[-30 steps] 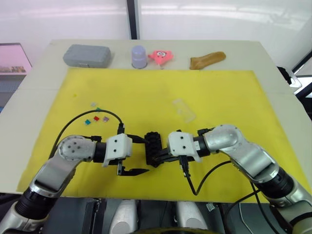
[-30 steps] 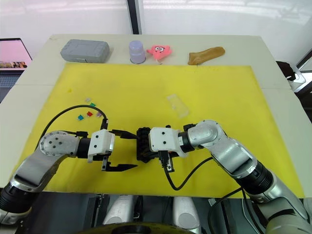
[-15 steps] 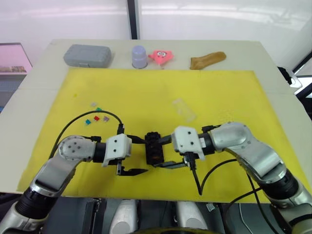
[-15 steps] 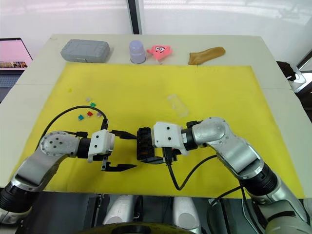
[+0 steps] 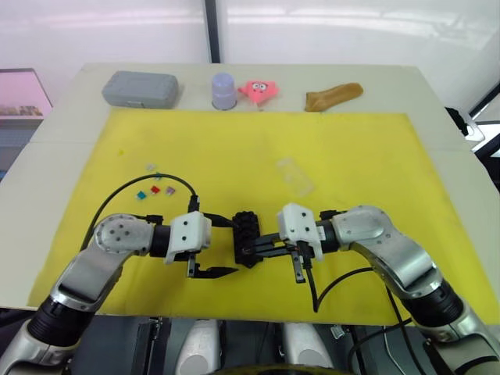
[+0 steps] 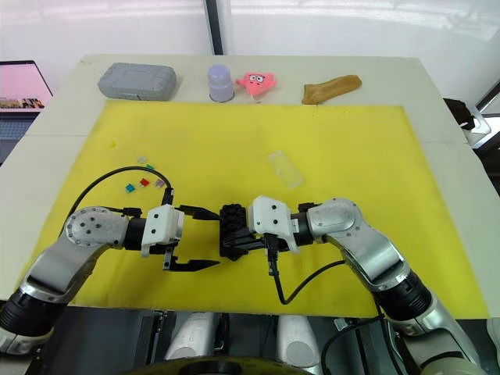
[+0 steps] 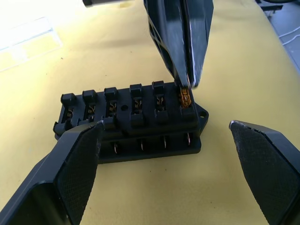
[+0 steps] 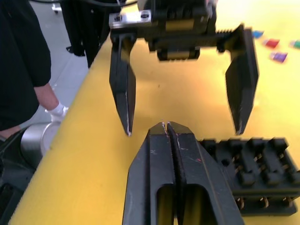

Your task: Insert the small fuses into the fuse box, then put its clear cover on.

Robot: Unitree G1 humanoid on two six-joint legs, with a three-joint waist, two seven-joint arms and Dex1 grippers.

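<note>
Fuse box (image 5: pixel 248 237) sits between both tools, rigid, light, will slide unless braced by its long sides. Left tool (image 5: pixel 219 248) spread wide beside it; right tool (image 7: pixel 187 77) pinched together, tip on orange fuse (image 7: pixel 184 97) in end slot. Fuses tiny, slippery, pinch by flat faces

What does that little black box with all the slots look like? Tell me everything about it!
The small black plastic fuse box lies flat on the yellow mat, between the two grippers. Its top has a row of six slots with metal contacts inside, and small metal pins line its side. One end slot holds an orange fuse; the shut right gripper presses its tips on it. The other slots look empty.
</note>
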